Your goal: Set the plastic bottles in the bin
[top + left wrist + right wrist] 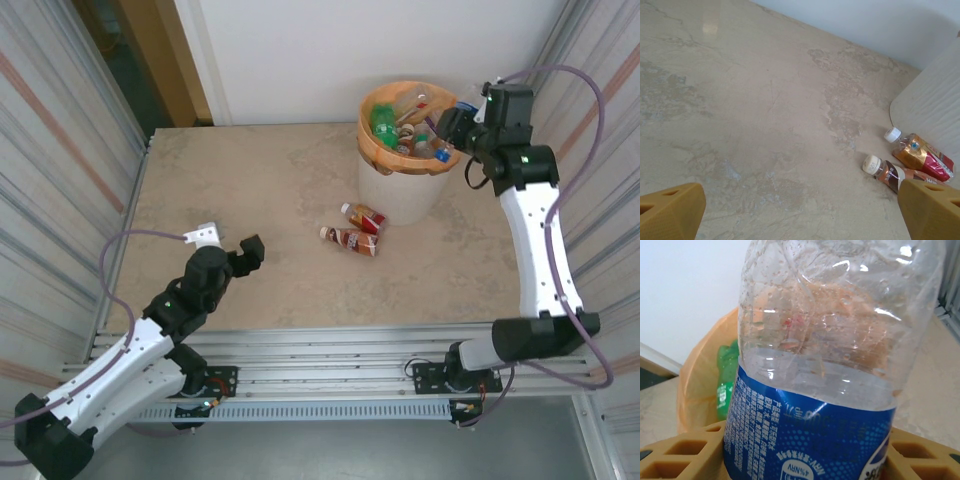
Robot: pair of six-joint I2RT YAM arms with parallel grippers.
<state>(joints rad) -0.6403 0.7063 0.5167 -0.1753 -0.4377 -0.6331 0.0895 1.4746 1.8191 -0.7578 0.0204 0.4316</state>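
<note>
My right gripper [447, 125] clamps a clear blue-labelled bottle [840, 340] over the bin [400, 195], while my left gripper [228, 243] hangs wide open above the table [280, 180].

Two bottles [350, 240] lie beside the bin [400, 190], a clear bottle [840, 340] seemingly above it.

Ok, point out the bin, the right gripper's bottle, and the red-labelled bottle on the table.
bin [400, 195]: top external, white side wall.
held bottle [840, 330]: right wrist, clear body.
red-labelled bottle [925, 157]: left wrist, label.
</note>
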